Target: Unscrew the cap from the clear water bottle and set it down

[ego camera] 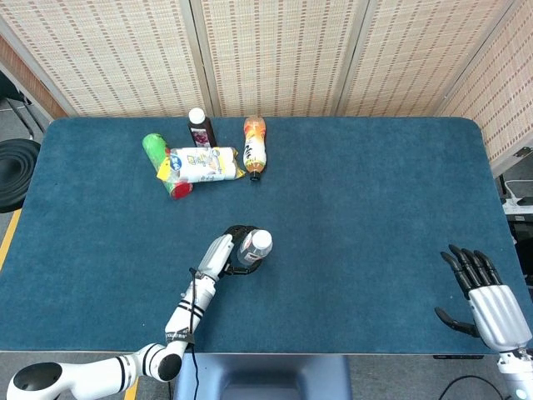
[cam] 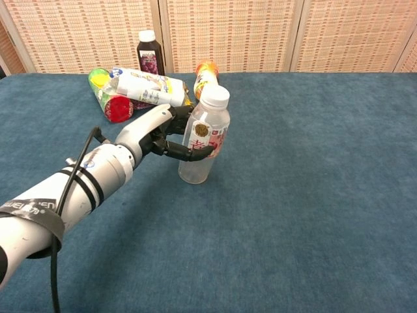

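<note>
The clear water bottle (cam: 204,139) with a white cap (cam: 215,96) and a red-and-white label stands near the table's middle, tilted to the right. It shows from above as the bottle (ego camera: 253,248) in the head view. My left hand (cam: 163,134) grips its body, dark fingers (cam: 195,154) wrapped round the label; the same hand (ego camera: 230,252) lies just left of the bottle in the head view. My right hand (ego camera: 487,300) hovers open at the table's near right corner, far from the bottle, and is outside the chest view.
At the back left lie a green bottle (ego camera: 155,147), a white-and-yellow plastic packet and an orange bottle (ego camera: 255,143), with a dark juice bottle (ego camera: 199,127) upright behind them. Blue cloth (ego camera: 375,192) covers the table.
</note>
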Controlling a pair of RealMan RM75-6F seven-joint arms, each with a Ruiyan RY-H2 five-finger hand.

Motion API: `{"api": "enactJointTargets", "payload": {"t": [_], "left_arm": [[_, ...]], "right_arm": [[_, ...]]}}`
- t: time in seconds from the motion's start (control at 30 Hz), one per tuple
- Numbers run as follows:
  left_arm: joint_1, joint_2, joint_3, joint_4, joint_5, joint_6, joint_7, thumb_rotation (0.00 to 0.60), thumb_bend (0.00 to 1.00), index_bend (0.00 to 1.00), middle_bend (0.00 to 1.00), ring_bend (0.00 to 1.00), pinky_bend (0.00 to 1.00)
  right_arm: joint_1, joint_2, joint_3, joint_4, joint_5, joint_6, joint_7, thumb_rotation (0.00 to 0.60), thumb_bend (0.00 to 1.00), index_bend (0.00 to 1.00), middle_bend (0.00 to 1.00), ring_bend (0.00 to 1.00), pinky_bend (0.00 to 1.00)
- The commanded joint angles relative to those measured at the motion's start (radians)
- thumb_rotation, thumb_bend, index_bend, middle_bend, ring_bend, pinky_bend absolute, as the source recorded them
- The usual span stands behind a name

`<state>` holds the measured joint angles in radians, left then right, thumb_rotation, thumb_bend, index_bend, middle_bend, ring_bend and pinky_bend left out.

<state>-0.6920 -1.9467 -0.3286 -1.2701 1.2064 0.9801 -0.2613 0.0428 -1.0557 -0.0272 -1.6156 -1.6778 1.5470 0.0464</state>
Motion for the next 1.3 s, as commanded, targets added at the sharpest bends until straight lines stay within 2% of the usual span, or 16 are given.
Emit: {"api": "enactJointTargets", "payload": {"t": [0.03, 0.27, 0.37, 0.43, 0.6, 0.77, 0.97, 1.13, 1.3], "left_arm": [[0.001, -0.011, -0.008, 0.019, -0.001, 0.005, -0.041, 0.6, 0.34, 0.37, 0.42, 0.22, 0.17], [0.038, 0.003, -0.007, -0.037, 0.064, 0.049, -0.261, 0.6, 0.37, 0.4, 0.47, 0.26, 0.23], [0.048, 0.014, 0.008, -0.069, 0.09, 0.066, -0.291, 0.6, 0.37, 0.4, 0.47, 0.26, 0.23], [0.05, 0.02, 0.018, -0.091, 0.097, 0.071, -0.275, 0.6, 0.37, 0.4, 0.47, 0.26, 0.23], [0.06, 0.021, 0.042, -0.152, 0.089, 0.084, -0.218, 0.6, 0.37, 0.39, 0.47, 0.26, 0.22], [0.062, 0.01, 0.071, -0.158, 0.07, 0.083, -0.118, 0.6, 0.37, 0.39, 0.47, 0.26, 0.22], [0.056, 0.002, 0.077, -0.174, -0.004, 0.058, 0.032, 0.6, 0.38, 0.39, 0.47, 0.26, 0.22], [0.054, -0.002, 0.069, -0.197, -0.026, 0.062, 0.082, 0.6, 0.37, 0.39, 0.47, 0.26, 0.23], [0.051, 0.003, 0.058, -0.216, -0.035, 0.061, 0.1, 0.6, 0.37, 0.39, 0.47, 0.26, 0.23]], "right_arm": [[0.0, -0.001, 0.0, -0.001, -0.001, -0.001, -0.002, 0.545, 0.14, 0.0, 0.0, 0.0, 0.0], [0.013, -0.026, 0.003, 0.012, -0.041, 0.01, -0.007, 0.545, 0.14, 0.0, 0.0, 0.0, 0.0], [0.059, -0.039, 0.009, 0.003, -0.1, -0.013, 0.003, 0.544, 0.14, 0.0, 0.0, 0.0, 0.0], [0.109, -0.018, 0.02, -0.04, -0.135, -0.055, -0.001, 0.544, 0.14, 0.0, 0.0, 0.0, 0.0], [0.273, 0.076, 0.092, -0.272, -0.134, -0.259, -0.084, 0.544, 0.14, 0.07, 0.0, 0.0, 0.0], [0.422, 0.116, 0.211, -0.463, 0.038, -0.465, -0.247, 0.545, 0.14, 0.18, 0.0, 0.0, 0.0], [0.571, 0.103, 0.307, -0.574, 0.308, -0.621, -0.457, 0.544, 0.14, 0.24, 0.0, 0.0, 0.0], [0.679, 0.066, 0.33, -0.596, 0.514, -0.661, -0.608, 0.545, 0.14, 0.33, 0.0, 0.0, 0.0], [0.759, 0.004, 0.307, -0.6, 0.642, -0.635, -0.732, 0.544, 0.14, 0.36, 0.0, 0.0, 0.0]]}}
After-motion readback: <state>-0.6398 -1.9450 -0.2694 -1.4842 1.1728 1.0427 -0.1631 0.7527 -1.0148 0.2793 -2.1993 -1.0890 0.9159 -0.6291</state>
